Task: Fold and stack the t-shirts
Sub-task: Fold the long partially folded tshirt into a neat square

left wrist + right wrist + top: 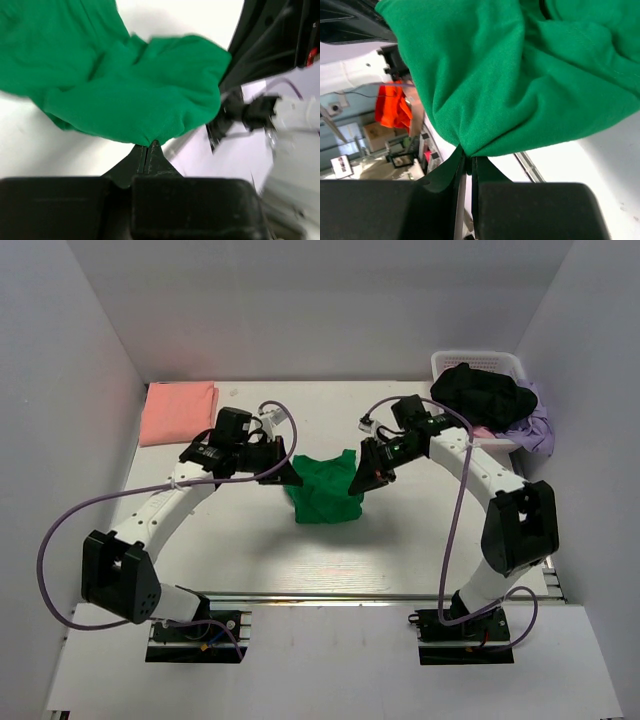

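Observation:
The bright green t-shirt (322, 490) hangs bunched between both grippers above the middle of the table. My left gripper (292, 476) is shut on its left edge, and the cloth (130, 95) fans out from the closed tips (147, 146). My right gripper (358, 483) is shut on its right edge; the cloth (520, 75) spreads from its tips (468, 156). The salmon-pink t-shirt (178, 410) lies folded at the far left of the table, apart from both grippers.
A white basket (485, 375) at the far right holds a black garment (485, 392) and a lilac one (537, 425). White walls close in the table on the left, back and right.

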`<state>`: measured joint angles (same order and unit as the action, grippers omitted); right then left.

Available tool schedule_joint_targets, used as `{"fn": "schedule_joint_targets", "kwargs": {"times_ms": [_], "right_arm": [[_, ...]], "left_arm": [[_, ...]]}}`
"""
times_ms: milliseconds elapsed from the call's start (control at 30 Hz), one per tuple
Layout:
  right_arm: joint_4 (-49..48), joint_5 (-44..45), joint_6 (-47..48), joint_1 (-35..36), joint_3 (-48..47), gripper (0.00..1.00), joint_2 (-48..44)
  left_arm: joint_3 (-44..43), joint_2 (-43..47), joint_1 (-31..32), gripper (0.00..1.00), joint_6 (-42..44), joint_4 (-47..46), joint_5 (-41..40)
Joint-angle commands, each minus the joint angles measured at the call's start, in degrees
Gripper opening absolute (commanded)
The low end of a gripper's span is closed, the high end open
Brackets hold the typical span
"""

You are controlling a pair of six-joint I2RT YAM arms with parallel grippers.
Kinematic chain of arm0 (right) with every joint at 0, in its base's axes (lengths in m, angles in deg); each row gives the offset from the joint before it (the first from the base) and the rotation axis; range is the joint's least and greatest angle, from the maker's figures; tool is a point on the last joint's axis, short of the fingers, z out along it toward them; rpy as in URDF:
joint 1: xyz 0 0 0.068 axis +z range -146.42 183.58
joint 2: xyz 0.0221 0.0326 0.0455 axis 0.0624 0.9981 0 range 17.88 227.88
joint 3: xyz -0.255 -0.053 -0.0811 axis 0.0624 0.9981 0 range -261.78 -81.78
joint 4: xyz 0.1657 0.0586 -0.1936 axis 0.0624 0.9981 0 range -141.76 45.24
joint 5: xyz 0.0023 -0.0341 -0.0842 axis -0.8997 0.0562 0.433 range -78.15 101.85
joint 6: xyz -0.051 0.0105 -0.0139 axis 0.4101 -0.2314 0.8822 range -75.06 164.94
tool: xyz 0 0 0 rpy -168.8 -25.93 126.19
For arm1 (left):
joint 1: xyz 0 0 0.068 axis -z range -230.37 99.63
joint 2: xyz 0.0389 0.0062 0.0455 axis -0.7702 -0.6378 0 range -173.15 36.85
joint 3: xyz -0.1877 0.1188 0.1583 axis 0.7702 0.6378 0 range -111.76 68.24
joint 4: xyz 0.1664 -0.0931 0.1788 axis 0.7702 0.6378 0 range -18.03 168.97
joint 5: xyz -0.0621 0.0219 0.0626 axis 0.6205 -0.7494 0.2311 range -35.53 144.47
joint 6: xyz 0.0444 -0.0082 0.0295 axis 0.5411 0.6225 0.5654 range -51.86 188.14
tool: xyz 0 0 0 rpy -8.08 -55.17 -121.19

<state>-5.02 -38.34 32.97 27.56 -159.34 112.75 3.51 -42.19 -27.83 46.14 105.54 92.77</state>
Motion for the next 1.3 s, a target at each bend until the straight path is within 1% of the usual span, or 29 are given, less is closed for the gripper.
{"fn": "schedule_joint_targets", "kwargs": {"times_ms": [0, 67, 133, 267, 300, 333, 400, 433, 500, 633, 700, 767, 800, 867, 900, 933, 967, 1000, 1067, 1133, 1167, 1200, 1233, 1267], "right_arm": [[-2.3, -4.6, -1.7, -1.8, -5.2, 0.0, 2.5], [-4.2, -6.0, -2.9, -2.5, -6.2, 0.0, 4.7], [-8.2, -6.1, -4.3, -3.2, -6.1, 0.0, 5.9], [-11.8, -5.9, -6.0, -4.7, -9.1, 0.0, 9.8], [-12.5, -6.1, -6.2, -5.4, -9.5, 0.0, 10.6], [-12.6, -7.0, -6.4, -5.6, -10.7, 0.0, 13.3], [-13.9, -9.7, -7.1, -6.8, -12.0, 0.0, 15.0], [-14.1, -10.2, -8.1, -7.0, -12.9, 0.0, 18.0], [-16.1, -11.8, -9.1, -7.6, -14.1, 0.0, 20.5], [-16.4, -10.2, -8.1, -8.4, -19.2, 0.0, 26.1], [-17.3, -7.1, -6.3, -8.4, -22.8, 0.01, 28.9], [-18.9, -6.1, -4.6, -8.6, -25.3, 0.05, 32.3], [-19.1, -5.0, -4.5, -8.4, -27.2, 0.12, 33.0], [-20.3, -5.0, -3.6, -8.6, -30.5, 0.21, 36.3], [-20.3, -4.8, -3.8, -8.7, -32.9, 0.61, 37.2], [-20.1, -4.7, -3.2, -8.7, -34.2, 0.9, 38.4], [-18.2, -4.8, -2.9, -8.8, -36.9, 0.9, 39.2], [-17.4, -5.0, -1.6, -8.8, -38.9, 0.9, 39.7], [-17.1, -4.7, -1.0, -8.6, -39.1, 0.9, 38.9], [-16.9, -2.3, 1.0, -8.4, -37.6, 0.9, 35.3], [-16.2, 2.8, 1.4, -8.4, -36.1, 0.9, 34.3], [-15.9, 4.6, 2.5, -8.2, -34.7, 0.9, 31.0], [-15.5, 6.2, 2.7, -8.2, -33.7, 0.9, 29.9], [-16.1, 9.6, 2.9, -8.0, -30.2, 0.9, 27.8]], "left_arm": [[-3.2, -1.2, -0.5, 0.0, -2.8, -4.1, -6.3], [-4.7, -3.7, -1.1, 0.0, -3.4, -4.6, -9.5], [-7.2, -5.3, -1.6, 0.0, -4.0, -3.9, -13.7], [-7.2, -7.3, -2.8, 0.0, -4.5, -7.8, -16.0], [-7.7, -8.9, -2.8, 0.0, -5.7, -7.8, -17.5], [-7.7, -9.6, -3.4, 0.0, -5.7, -9.5, -17.5], [-8.8, -11.6, -4.1, 0.0, -5.7, -9.5, -17.5], [-9.4, -14.0, -4.1, 0.0, -6.2, -9.5, -17.5], [-10.2, -16.3, -4.7, 0.0, -6.2, -10.0, -16.4], [-12.4, -21.3, -5.8, 0.0, -6.2, -12.9, -15.3], [-12.4, -23.3, -5.8, 0.0, -6.2, -16.6, -15.3], [-12.4, -24.9, -6.4, 0.0, -6.7, -18.3, -16.3], [-14.4, -26.8, -6.4, 0.0, -6.7, -18.3, -16.3], [-16.7, -28.6, -6.9, 0.0, -6.7, -17.0, -16.9], [-18.5, -29.1, -6.9, 0.27, -6.7, -16.5, -17.8], [-19.1, -29.1, -6.9, 0.54, -6.1, -16.5, -17.8], [-19.1, -29.8, -7.4, 0.78, -6.1, -16.5, -17.8], [-19.9, -29.9, -7.4, 0.99, -5.6, -15.8, -17.8], [-20.4, -29.3, -7.4, 1.0, -5.1, -14.9, -18.5], [-19.2, -27.7, -7.4, 1.0, -4.5, -14.3, -19.8], [-18.3, -27.0, -7.4, 1.0, -4.5, -15.4, -19.8], [-16.5, -26.3, -7.4, 1.0, -3.3, -16.4, -19.8], [-15.9, -25.8, -6.9, 1.0, -2.6, -18.3, -17.5], [-15.9, -25.8, -6.9, 1.0, -2.6, -18.4, -17.0]]}}
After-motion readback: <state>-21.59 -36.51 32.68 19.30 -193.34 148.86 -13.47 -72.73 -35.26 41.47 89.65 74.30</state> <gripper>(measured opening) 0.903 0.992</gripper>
